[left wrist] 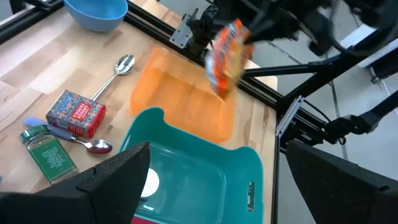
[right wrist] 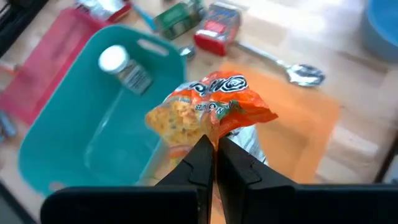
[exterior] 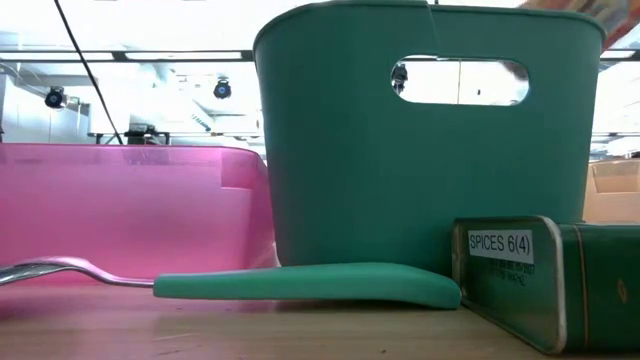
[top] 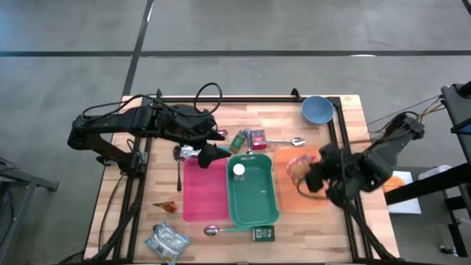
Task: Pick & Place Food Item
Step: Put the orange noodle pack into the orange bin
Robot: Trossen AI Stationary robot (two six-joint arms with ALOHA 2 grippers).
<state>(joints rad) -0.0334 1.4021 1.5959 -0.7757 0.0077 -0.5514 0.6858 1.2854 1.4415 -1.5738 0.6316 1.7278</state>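
Right gripper (right wrist: 214, 155) fingers pressed together, pinching a crinkly orange snack bag (right wrist: 208, 112), glossy film with a silver inner edge, hanging over the translucent orange bin (right wrist: 311, 124). Just beside it sits the deep teal bin (top: 254, 195) with smooth plastic walls and a white-capped bottle (right wrist: 121, 65) inside; the flat pink tray (top: 202, 191) is beyond that. Past the bag: red patterned box (right wrist: 217, 28), metal spoon (right wrist: 298, 71), green spice jar (right wrist: 177, 18). Blue bowl (top: 318, 109) at the table corner. Left gripper (top: 210, 154) spread wide, empty, over the pink tray's far end.
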